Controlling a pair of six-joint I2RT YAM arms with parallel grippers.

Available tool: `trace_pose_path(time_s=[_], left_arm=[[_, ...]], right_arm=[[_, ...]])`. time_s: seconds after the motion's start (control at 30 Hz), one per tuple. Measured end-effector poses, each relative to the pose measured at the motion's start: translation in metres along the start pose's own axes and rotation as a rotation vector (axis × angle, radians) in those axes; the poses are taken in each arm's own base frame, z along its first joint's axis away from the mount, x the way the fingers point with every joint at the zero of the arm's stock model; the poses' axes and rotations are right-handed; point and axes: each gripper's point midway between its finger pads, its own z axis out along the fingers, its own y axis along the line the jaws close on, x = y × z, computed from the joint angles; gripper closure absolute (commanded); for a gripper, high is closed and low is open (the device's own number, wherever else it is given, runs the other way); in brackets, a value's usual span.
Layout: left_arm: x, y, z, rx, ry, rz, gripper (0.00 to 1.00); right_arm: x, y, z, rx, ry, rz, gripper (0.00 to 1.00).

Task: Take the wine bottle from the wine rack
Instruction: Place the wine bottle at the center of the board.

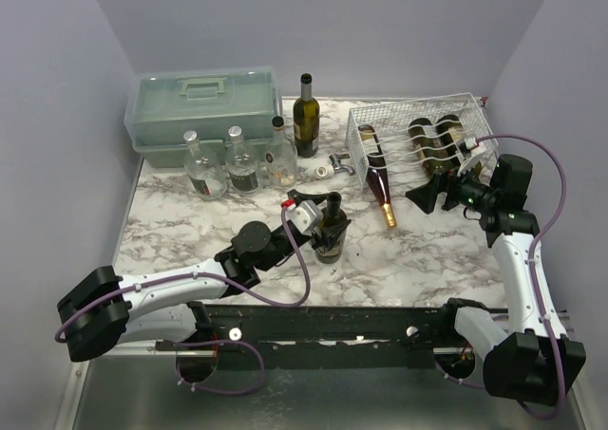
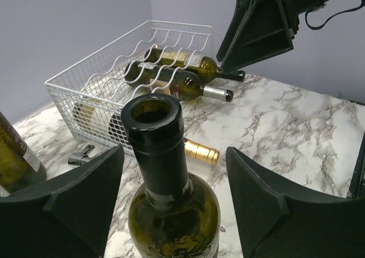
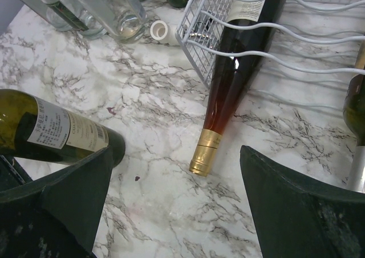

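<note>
White-and-black arms (image 1: 171,288), purple cables (image 1: 304,264), black wedge fingers (image 2: 63,207)

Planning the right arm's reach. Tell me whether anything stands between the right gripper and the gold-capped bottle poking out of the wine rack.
Nothing visible does. The open right gripper faces the neck of the gold-capped bottle across bare marble table. The green bottle stands off to one side, clear of that path.
</note>
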Motion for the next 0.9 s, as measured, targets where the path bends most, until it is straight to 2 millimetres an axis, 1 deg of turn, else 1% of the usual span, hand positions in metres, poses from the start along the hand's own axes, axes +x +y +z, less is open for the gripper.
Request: trace_pose_path(time_s=[0.13,0.2,0.3,0.37,0.43,0.47,0.57,0.6,0.67,0.9], left_arm=[[-0.001,0.000,0.004,-0.001,-0.011,-0.001,0.37],[-0.001,0.000,0.006,-0.002,-0.017,0.001,0.42],[0.000,0.000,0.007,-0.004,-0.018,0.007,0.45],[0.001,0.000,0.008,-0.004,-0.017,0.015,0.49],[0.002,0.001,0.009,-0.006,-0.014,0.028,0.56],[0.003,0.001,0.009,-0.006,-0.011,0.029,0.61],[0.005,0.003,0.010,-0.017,-0.006,0.040,0.80],[0.005,0.003,0.011,-0.020,-0.007,0.030,0.88],[0.004,0.002,0.012,-0.017,-0.008,0.043,0.99],[0.003,0.009,0.011,-0.049,-0.005,0.041,1.00]], right_arm=[[0.000,0.000,0.000,0.000,0.000,0.000,0.05],[0.000,0.000,0.000,0.000,0.000,0.000,0.05],[0.000,0.000,0.000,0.000,0.000,0.000,0.05],[0.000,0.000,0.000,0.000,0.000,-0.001,0.05],[0.000,0.000,0.000,0.000,0.000,-0.002,0.05],[0.000,0.000,0.000,0.000,0.000,-0.003,0.05],[0.000,0.000,0.000,0.000,0.000,-0.006,0.05],[0.000,0.000,0.000,0.000,0.000,-0.006,0.05],[0.000,0.000,0.000,0.000,0.000,-0.007,0.05],[0.000,0.000,0.000,0.000,0.001,-0.009,0.05]])
